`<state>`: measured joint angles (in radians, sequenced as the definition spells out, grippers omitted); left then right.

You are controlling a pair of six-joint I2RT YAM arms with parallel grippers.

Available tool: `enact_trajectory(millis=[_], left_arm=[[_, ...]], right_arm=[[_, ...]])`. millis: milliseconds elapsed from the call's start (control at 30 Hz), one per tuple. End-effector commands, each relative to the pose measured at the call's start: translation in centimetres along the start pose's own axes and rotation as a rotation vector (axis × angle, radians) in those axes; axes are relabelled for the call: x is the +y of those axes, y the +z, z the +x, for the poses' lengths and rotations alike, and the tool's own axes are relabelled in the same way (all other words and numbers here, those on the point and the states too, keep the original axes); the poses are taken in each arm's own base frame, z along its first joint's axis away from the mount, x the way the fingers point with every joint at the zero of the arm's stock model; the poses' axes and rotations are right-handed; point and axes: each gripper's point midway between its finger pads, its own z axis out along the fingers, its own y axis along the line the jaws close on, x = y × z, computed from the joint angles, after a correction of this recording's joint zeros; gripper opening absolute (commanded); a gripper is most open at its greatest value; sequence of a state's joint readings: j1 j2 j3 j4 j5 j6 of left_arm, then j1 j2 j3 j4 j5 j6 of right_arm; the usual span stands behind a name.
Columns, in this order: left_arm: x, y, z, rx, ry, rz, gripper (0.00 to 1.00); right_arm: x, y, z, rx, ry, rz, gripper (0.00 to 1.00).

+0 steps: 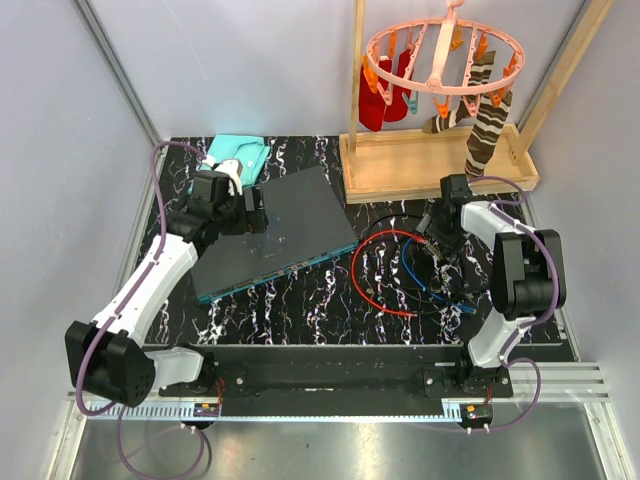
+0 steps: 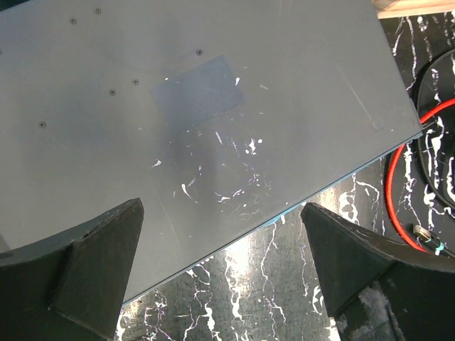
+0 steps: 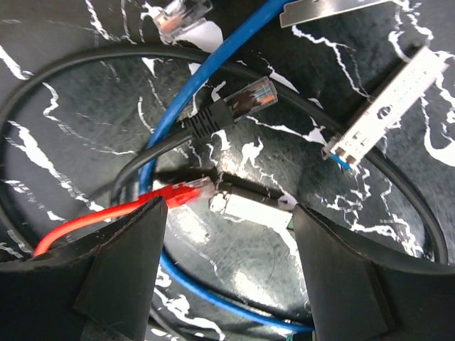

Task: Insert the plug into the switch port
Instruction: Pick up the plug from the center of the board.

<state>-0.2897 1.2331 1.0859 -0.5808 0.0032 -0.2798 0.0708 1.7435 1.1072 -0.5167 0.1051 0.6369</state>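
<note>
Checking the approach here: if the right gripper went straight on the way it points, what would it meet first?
Probably the red cable's plug and the small silvery module beside it, both lying between the open fingers of the right gripper; depth is unclear.

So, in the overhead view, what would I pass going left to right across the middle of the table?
Left arm → switch → red cable → right arm.

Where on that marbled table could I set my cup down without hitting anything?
The bare strip of table between the switch's blue edge, the red cable loop and the black base plate. The right side is crowded with tangled cables.
</note>
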Motion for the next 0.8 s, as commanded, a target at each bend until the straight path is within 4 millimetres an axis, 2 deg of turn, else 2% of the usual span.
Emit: enact_trajectory(millis=[0, 67, 167, 233, 367, 533, 600, 633, 700, 767], left_arm=[[-0.2, 0.3, -1.4, -0.034, 0.015, 0.0, 0.99], [-0.2, 0.4, -1.2, -0.026, 0.016, 0.001, 0.99], [-0.1, 0.5, -1.2, -0.021, 0.012, -0.003, 0.99], [-0.1, 0.5, -1.2, -0.019, 0.015, -0.003, 0.99], [-0.1, 0.8, -1.0, -0.009, 0.009, -0.007, 0.99], [-0.7, 1.0, -0.7, 0.01, 0.005, 0.029, 0.99], [-0.6, 1.0, -0.6, 0.015, 0.004, 0.027, 0.99], [-0.7, 1.0, -0.6, 0.013, 0.004, 0.028, 0.99], [-0.7, 1.0, -0.5, 0.02, 0.002, 0.034, 0.99], [-0.9, 1.1, -0.5, 0.021, 0.0, 0.039, 0.99]], right_arm=[[1.7, 0.2, -1.5, -0.03, -0.041, -0.067, 0.8], [1.9, 0.3, -1.6, -0.025, -0.081, -0.081, 0.8], [2.1, 0.4, -0.4, 0.02, -0.097, -0.11, 0.78], [2.6, 0.2, 1.0, 0.074, -0.085, -0.157, 0.78], [2.0, -0.2, 4.0, 0.172, -0.064, -0.193, 0.75], [3.1, -2.5, 6.6, 0.266, -0.053, -0.295, 0.68], [3.1, -3.4, 6.7, 0.264, -0.08, -0.294, 0.65], [3.4, -4.0, 6.1, 0.235, -0.092, -0.299, 0.64], [2.2, -4.0, 5.0, 0.178, -0.105, -0.226, 0.63], [1.1, -3.9, 3.0, 0.09, -0.11, -0.141, 0.56]])
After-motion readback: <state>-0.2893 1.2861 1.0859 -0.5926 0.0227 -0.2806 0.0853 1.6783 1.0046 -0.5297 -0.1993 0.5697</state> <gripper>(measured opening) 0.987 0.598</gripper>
